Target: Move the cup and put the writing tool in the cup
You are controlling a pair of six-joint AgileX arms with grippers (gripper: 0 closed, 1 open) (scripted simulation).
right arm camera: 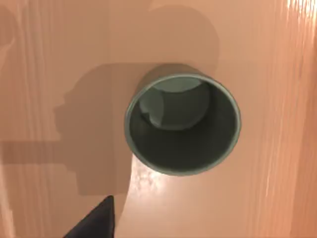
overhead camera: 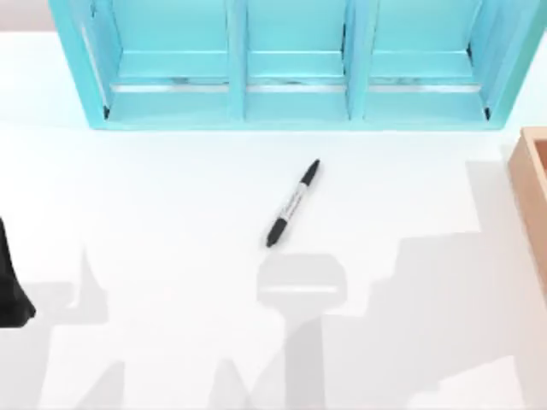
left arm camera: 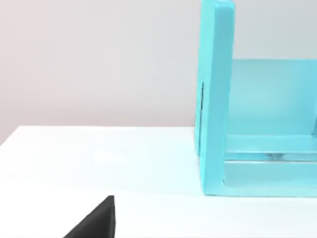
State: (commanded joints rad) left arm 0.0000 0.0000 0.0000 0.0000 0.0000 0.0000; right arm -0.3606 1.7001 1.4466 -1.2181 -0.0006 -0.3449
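- The writing tool (overhead camera: 292, 203) lies flat mid-bench (overhead camera: 171, 222), long axis diagonal, one black end toward the blue shelf (overhead camera: 291, 94).
- The cup (right arm camera: 182, 124) stands upright on a wooden surface (right arm camera: 59, 59), beneath my right wrist.
- My left arm (overhead camera: 10, 282) sits at the bench's left edge.
- State of either claw: cannot tell.

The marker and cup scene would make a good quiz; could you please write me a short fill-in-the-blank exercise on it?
1. The marker lies flat on the white ____, in front of the shelf unit.
2. The shelf unit is coloured ____.
3. The marker's two ends are ____, and its middle barrel is pale.
4. The right wrist view looks down into the olive-green cup, which stands ____ on a wooden surface.

Missing words: table; turquoise; black; upright
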